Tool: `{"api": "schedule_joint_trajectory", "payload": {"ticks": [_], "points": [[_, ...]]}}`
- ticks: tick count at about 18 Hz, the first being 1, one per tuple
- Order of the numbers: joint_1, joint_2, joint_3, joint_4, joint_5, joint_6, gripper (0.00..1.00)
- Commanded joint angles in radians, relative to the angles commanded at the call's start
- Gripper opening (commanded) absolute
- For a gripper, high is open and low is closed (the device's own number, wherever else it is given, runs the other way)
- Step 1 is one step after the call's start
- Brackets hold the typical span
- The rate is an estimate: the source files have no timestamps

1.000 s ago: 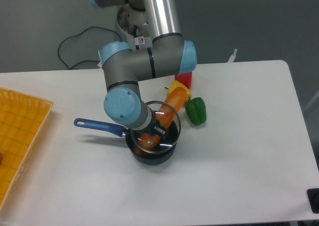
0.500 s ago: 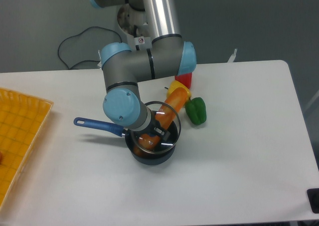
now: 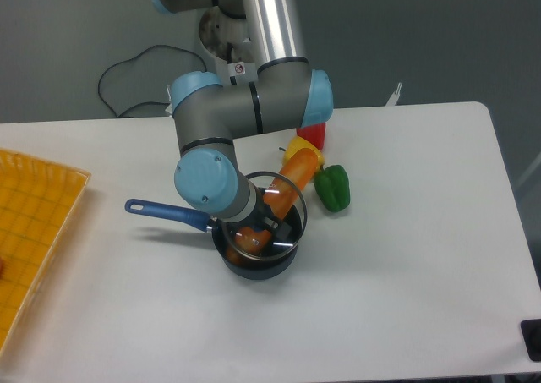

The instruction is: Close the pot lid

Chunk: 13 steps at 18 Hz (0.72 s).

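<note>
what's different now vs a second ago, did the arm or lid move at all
Almost nothing. The grey and blue arm edged very slightly left a second ago and has held since. The round clear glass lid still sits tilted over the small dark saucepan, propped on the long orange vegetable. The green pepper and the yellow tray stayed put.

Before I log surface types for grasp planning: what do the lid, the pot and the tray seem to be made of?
Lid: clear glass, probably; the orange item shows through it, bright glints, thin metal-looking rim. Pot: dark, dull-sheened body, likely coated metal; its blue handle looks like plastic. Tray: yellow-orange with a grid pattern, probably plastic; too coarse to be sure.
</note>
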Motion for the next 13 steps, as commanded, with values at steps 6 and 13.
{"api": "schedule_joint_trajectory", "payload": {"ticks": [6, 13], "points": [[0.018, 0.046, 0.009, -0.002, -0.003, 0.011, 0.99], [0.124, 0.064, 0.068, 0.020, -0.014, 0.089, 1.00]]}}
